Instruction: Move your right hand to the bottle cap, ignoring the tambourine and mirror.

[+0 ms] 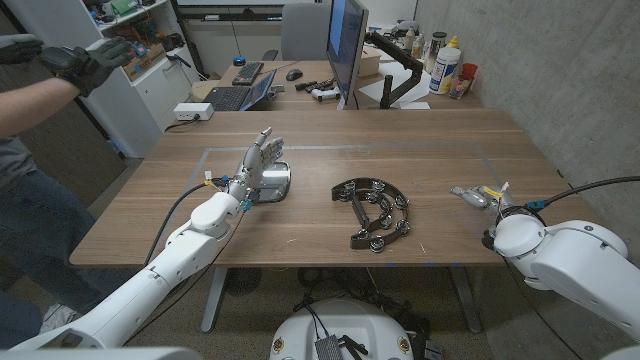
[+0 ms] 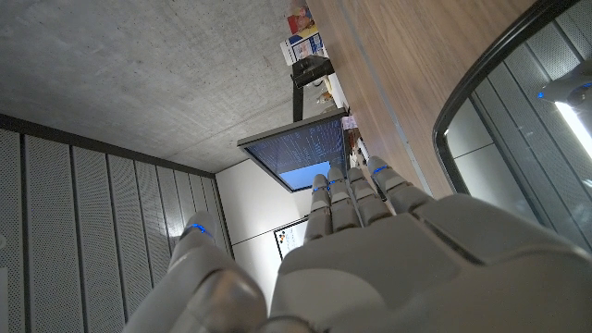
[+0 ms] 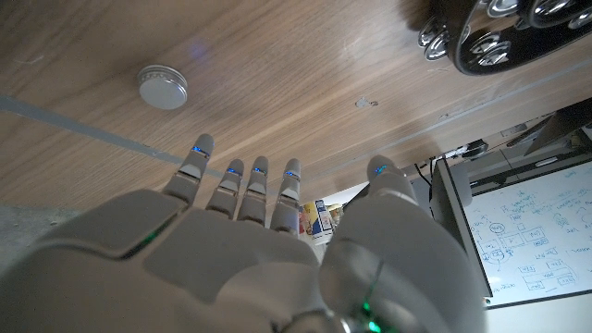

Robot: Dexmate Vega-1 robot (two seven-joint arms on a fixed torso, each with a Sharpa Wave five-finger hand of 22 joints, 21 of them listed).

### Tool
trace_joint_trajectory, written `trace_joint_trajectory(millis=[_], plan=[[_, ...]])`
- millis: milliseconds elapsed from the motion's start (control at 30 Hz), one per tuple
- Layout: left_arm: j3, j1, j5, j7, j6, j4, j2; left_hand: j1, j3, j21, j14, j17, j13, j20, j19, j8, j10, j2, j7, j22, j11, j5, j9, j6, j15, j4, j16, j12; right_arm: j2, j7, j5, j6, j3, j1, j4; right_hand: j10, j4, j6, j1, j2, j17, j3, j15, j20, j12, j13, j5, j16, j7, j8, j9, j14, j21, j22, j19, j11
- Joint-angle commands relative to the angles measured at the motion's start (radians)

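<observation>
Bottle cap (image 3: 164, 87): small silver disc lying flat on the bare counter (image 1: 420, 140), seen in the right wrist view beyond the right hand's fingertips, with clear wood around it and a pale line in the counter just beside it. I can't make it out in the head view, so its spot relative to the rest of the layout is a guess; it seems to sit ahead of the right hand on the right side.

Right hand (image 3: 250, 240): fingers apart and stretched out, holding nothing, near the cap but not touching it. In the head view it sits at the right edge of the counter.

Tambourine (image 1: 375, 212): black half-moon frame with jingles, mid-counter, well apart from the right hand. Its jingles show at the corner of the right wrist view, off to the thumb side.

Mirror (image 1: 272, 184): by the left hand (image 1: 255, 165), which stands with fingers straight and apart, empty.

A person stands beside the counter's left side, gloved hands raised.

Risks, my read:
- The cap is light and low, so an approach that's too fast or too flat could knock it sliding.
- Drifting to the thumb side takes the hand toward the tambourine.
- The wrist view is turned, so it's easy to correct the wrong way.
</observation>
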Motion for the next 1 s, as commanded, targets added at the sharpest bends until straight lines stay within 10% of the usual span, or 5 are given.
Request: trace_joint_trajectory(millis=[33,400,1000], plan=[[-0.004,0.005,0.002,-0.001,-0.005,-0.01,0.007,0.009,-0.005,-0.004,0.001,0.005,0.006,-0.017,0.003,0.001,0.008,-0.004,0.0,0.002,-0.003,0.004,0.002,0.006,0.006,-0.002,0.003,-0.003,-0.028,-0.125,0.141,-0.1,-0.031,0.062,-0.011,-0.008,-0.008,-0.005,0.009,0.002,0.004,0.001,0.007,0.013,-0.006,0.003,0.006,0.001,-0.002,-0.005,0.004,-0.001,-0.002,0.006,-0.001,-0.002],[-0.006,0.018,0.001,-0.003,-0.005,-0.017,0.015,0.01,-0.008,-0.007,0.001,0.005,0.006,-0.015,0.003,0.0,0.008,-0.003,-0.001,0.002,-0.001,0.005,0.002,0.007,0.005,-0.002,0.003,-0.003,-0.1,-0.472,0.57,-0.1,-0.023,0.105,0.025,-0.017,-0.012,-0.012,0.013,0.001,0.003,0.001,0.012,0.013,-0.008,0.004,0.009,0.001,0.001,-0.007,0.004,-0.007,-0.009,0.006,0.0,0.0],[-0.031,0.065,-0.016,-0.001,-0.027,-0.06,0.034,0.012,-0.011,-0.011,0.0,0.005,0.006,-0.013,0.003,0.0,0.008,-0.001,-0.001,0.002,-0.001,0.007,0.002,0.008,0.005,-0.002,0.003,-0.004,-0.125,-0.472,0.596,-0.1,-0.014,0.089,0.019,-0.046,-0.016,-0.042,0.02,0.001,0.003,0.001,0.018,0.018,-0.016,0.005,0.013,-0.002,0.005,-0.013,0.005,-0.03,-0.03,0.007,-0.02,0.002]])
